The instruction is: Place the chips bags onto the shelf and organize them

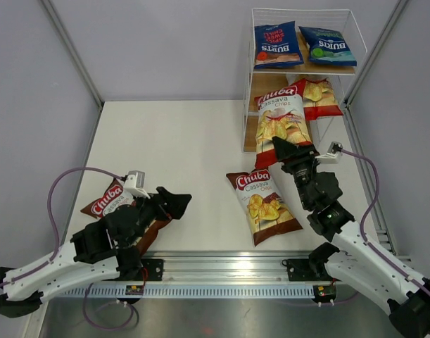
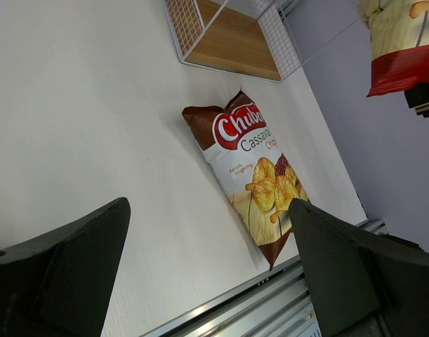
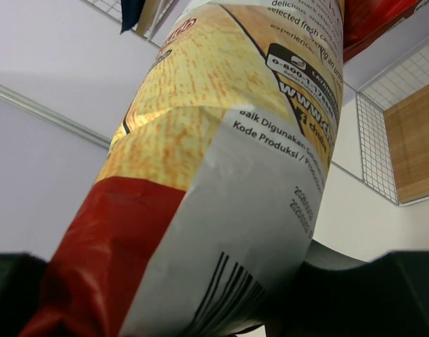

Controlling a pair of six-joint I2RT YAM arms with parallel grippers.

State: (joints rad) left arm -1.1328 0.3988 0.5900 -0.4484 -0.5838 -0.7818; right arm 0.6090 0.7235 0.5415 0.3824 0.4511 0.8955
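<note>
The shelf [image 1: 251, 77] stands at the far right with two blue Burts chips bags [image 1: 278, 44] [image 1: 327, 46] on its top tier and a red-and-white bag [image 1: 319, 95] on the middle tier. My right gripper [image 1: 285, 150] is shut on the bottom end of a second red-and-white bag [image 1: 281, 121], held upright in front of the shelf. In the right wrist view this bag [image 3: 221, 161] fills the space between the fingers of the right gripper [image 3: 200, 298]. A brown Chuba bag [image 1: 264, 204] lies flat mid-table. My left gripper [image 1: 174, 203] is open and empty above the table, its fingers [image 2: 74, 267] framing the brown bag [image 2: 253, 175]. Another brown bag [image 1: 108, 201] lies partly under the left arm.
A metal rail [image 1: 222, 266] runs along the table's near edge. Grey walls close in the table on the left, back and right. The shelf's bottom wooden tier [image 2: 232, 45] shows bare in the left wrist view.
</note>
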